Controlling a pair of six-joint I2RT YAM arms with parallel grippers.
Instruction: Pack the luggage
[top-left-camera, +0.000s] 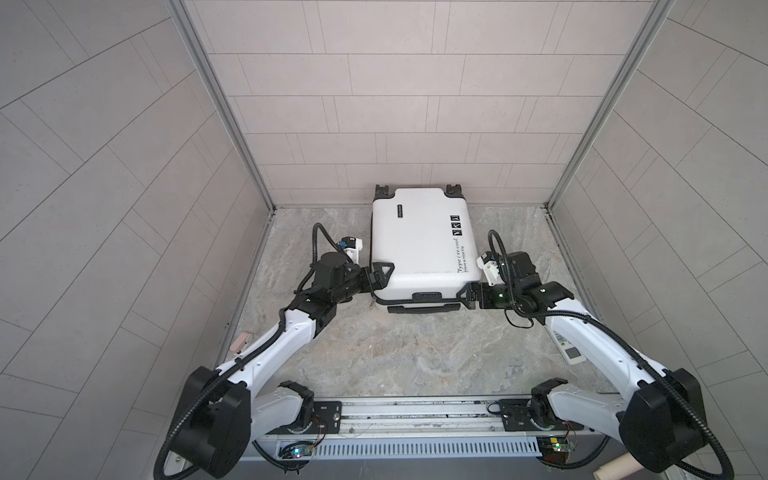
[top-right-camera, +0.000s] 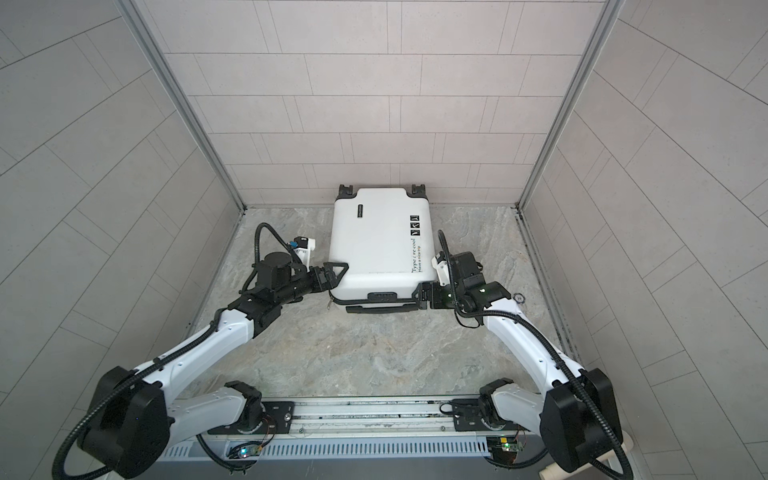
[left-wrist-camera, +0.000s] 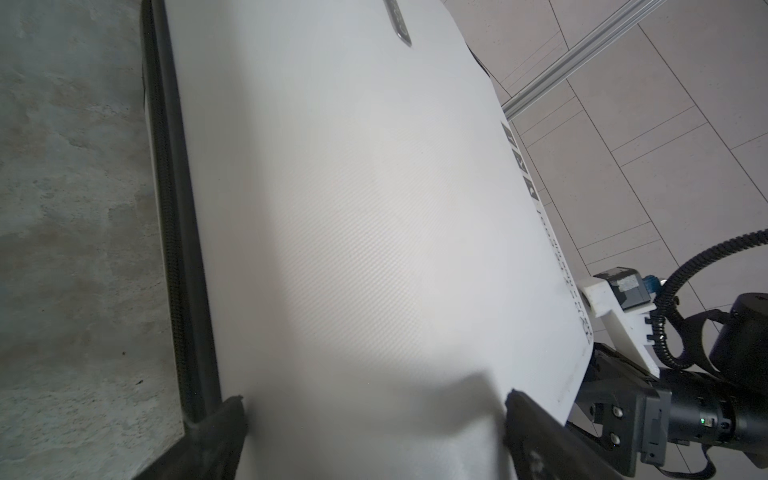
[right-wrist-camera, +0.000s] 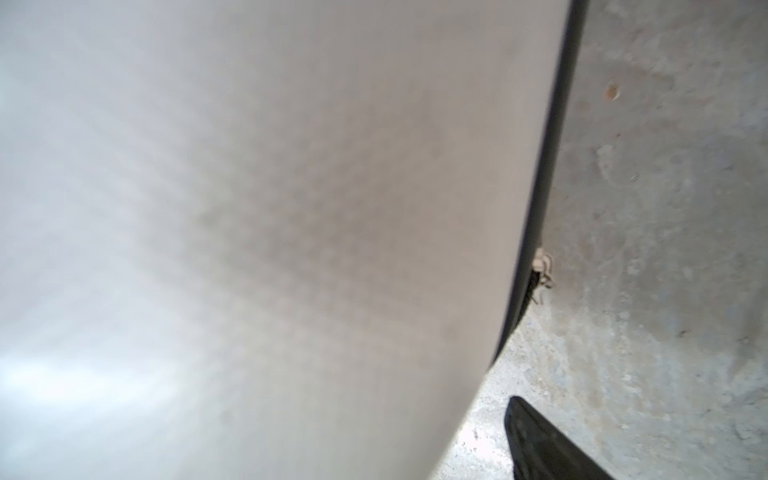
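While flat, luggage (top-left-camera: 424, 245) against left claw (top-left-camera: 381, 276)

The luggage (top-left-camera: 424, 245) has a white hard plastic shell, smooth with a soft sheen and finely cross-grained up close. Round its edge runs a matt black zipper band (left-wrist-camera: 176, 249), cloth-like. Under the luggage the tabletop (top-left-camera: 374, 357) looks like veined grey stone, matt. Behind the luggage, a pale matt tiled wall (top-left-camera: 415, 104) and dull silvery metal posts (top-left-camera: 232, 124).

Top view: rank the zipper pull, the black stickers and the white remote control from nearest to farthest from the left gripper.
1. zipper pull, at the luggage's near left corner, beside the left gripper.
2. black stickers, on the lid's right side.
3. white remote control, far off to the right.
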